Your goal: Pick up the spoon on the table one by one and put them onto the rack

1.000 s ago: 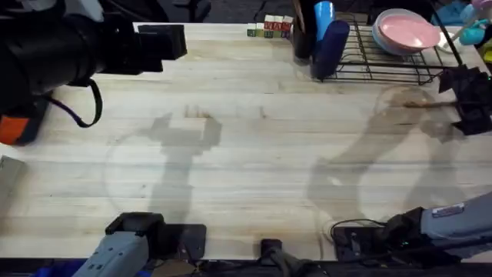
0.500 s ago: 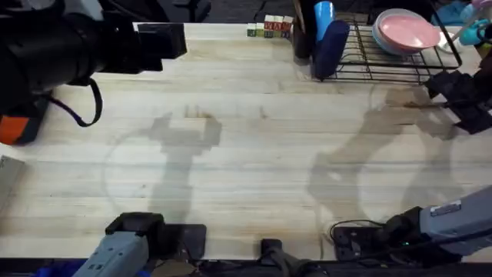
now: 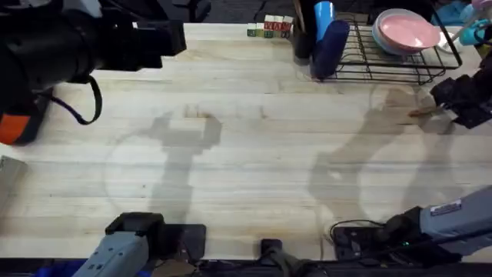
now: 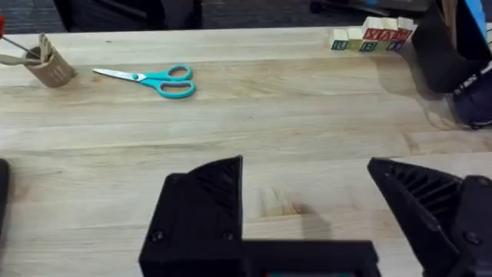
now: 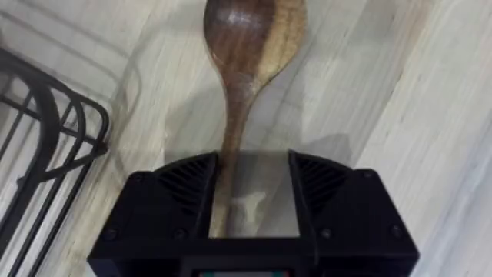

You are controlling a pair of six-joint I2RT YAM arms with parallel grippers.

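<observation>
1. Wooden spoon (image 5: 244, 85): handle between the fingers of the right pincer (image 5: 254, 204), bowl projecting forward over the surface (image 3: 254, 154), beside the black wire rack (image 5: 46, 146).
2. Right pincer: open around the handle, not yet clamped on it.
3. Handling, judged: light, rigid, smooth; prone to pivot unless gripped near balance.
4. Left pincer (image 4: 330, 215): released, empty.

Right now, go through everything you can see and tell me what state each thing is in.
spoon: handle between the right gripper's fingers, bowl sticking out ahead, over the table beside the rack
right gripper: partly open around the spoon's handle
left gripper: open, holding nothing
rack: on the table, holding a pink bowl and a blue item
pink bowl: in the rack
scissors: closed, lying flat
</observation>
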